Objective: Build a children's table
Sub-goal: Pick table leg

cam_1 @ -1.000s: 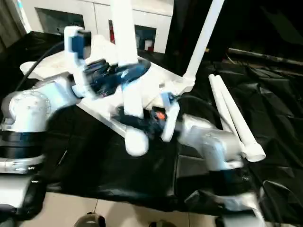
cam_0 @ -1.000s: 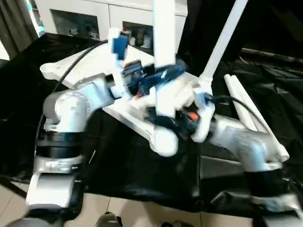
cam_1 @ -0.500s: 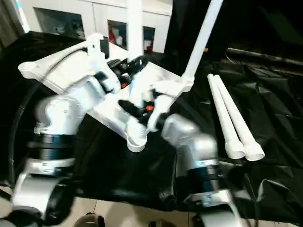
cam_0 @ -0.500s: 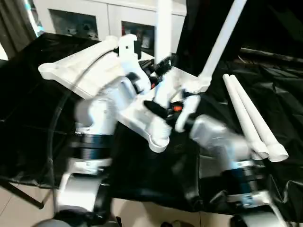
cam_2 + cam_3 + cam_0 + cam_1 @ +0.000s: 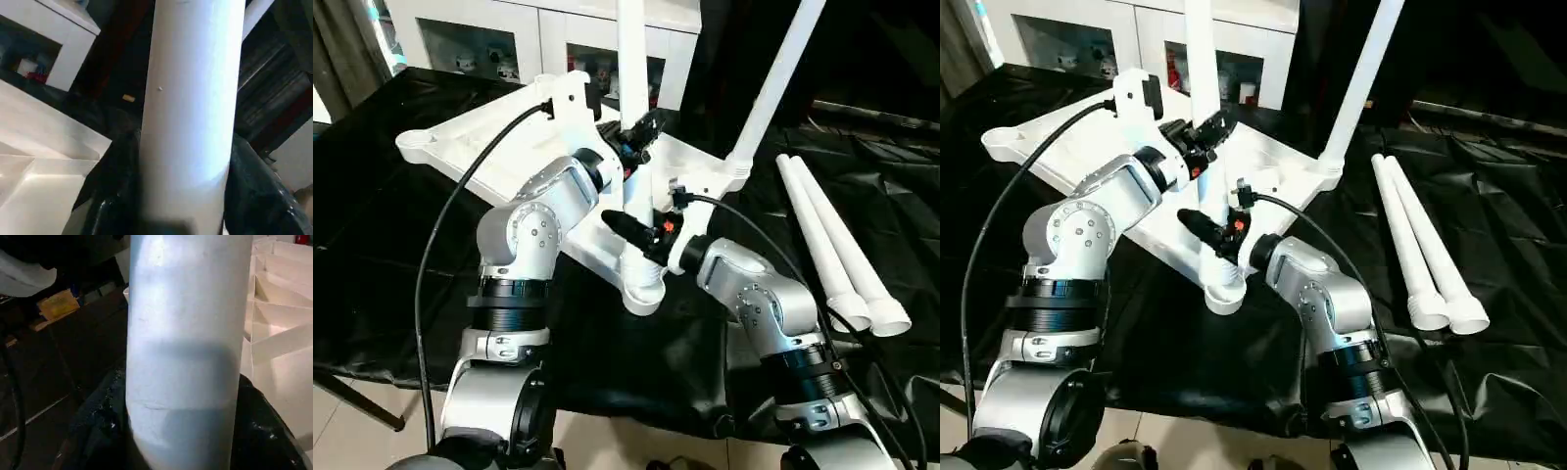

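The white tabletop (image 5: 489,147) lies upside down, ribs up, on the black-draped work table. One white leg (image 5: 773,78) stands in its far right corner socket. A second leg (image 5: 631,59) stands nearly upright, its foot at the near corner socket (image 5: 644,292). My left gripper (image 5: 641,132) is shut on this leg higher up. My right gripper (image 5: 641,230) is shut on it just above the socket. In the wrist views the leg (image 5: 195,98) (image 5: 188,333) sits between black fingers (image 5: 117,181) (image 5: 102,416) pressed on both sides. Two loose legs (image 5: 832,245) lie side by side to the right.
A white cabinet (image 5: 509,39) with shelves stands behind the table. The black cloth (image 5: 372,245) hangs over the near edge above a tiled floor. A black cable (image 5: 440,245) loops from my left arm past the tabletop's left side.
The held leg has come down, nearly upright, to the near socket. Both forearms have drawn in towards it, my left elbow moving rightward.
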